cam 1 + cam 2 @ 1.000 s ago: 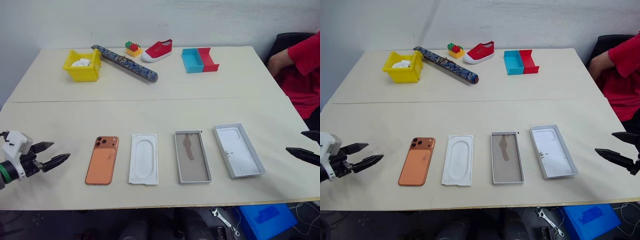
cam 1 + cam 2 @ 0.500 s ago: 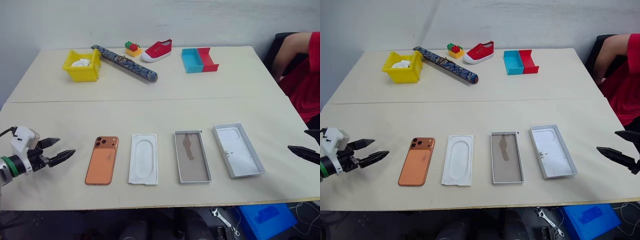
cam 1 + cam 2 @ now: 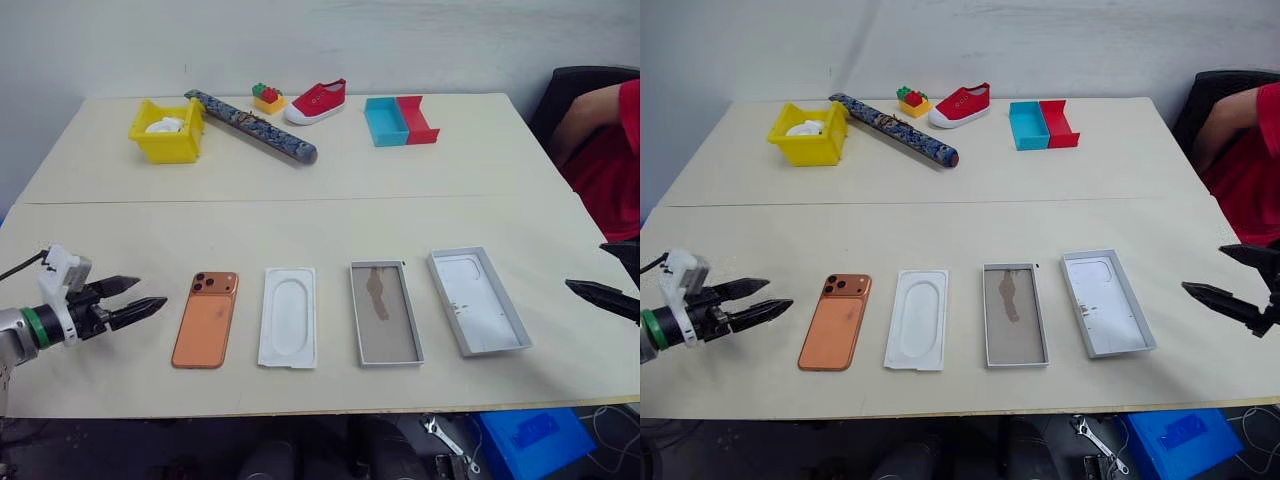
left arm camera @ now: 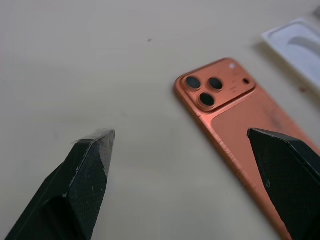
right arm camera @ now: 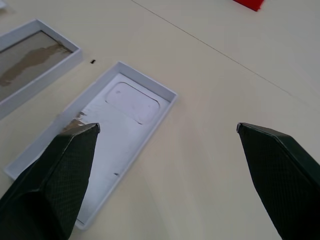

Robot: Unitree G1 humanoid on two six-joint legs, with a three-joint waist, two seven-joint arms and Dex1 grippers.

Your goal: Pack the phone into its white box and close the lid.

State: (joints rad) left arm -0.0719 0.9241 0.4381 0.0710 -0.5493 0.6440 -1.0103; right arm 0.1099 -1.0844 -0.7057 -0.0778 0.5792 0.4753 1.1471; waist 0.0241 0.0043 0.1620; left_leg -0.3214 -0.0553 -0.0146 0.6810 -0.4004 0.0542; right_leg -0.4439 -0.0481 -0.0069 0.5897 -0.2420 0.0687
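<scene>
Four flat pieces in a row on the table (image 3: 330,215), phone (image 3: 204,319) face down left of the insert (image 3: 288,317), white box (image 3: 385,312) and lid (image 3: 477,300) right of it, both empty, yellow bin (image 3: 167,131) holding something white, left gripper (image 3: 135,299) spread wide beside the phone, right gripper (image 3: 1230,280) spread too, holding nothing

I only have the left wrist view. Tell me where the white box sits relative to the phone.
Observer: The white box lies two places to the phone's right, with a flat white insert between them.
Operator: Give me the lid's spot.
Observer: The lid lies open side up just right of the box, apart from it.
Operator: Report the right pincer.
Observer: The right pincer is open, over the table's right part, beyond the lid, holding nothing.
</scene>
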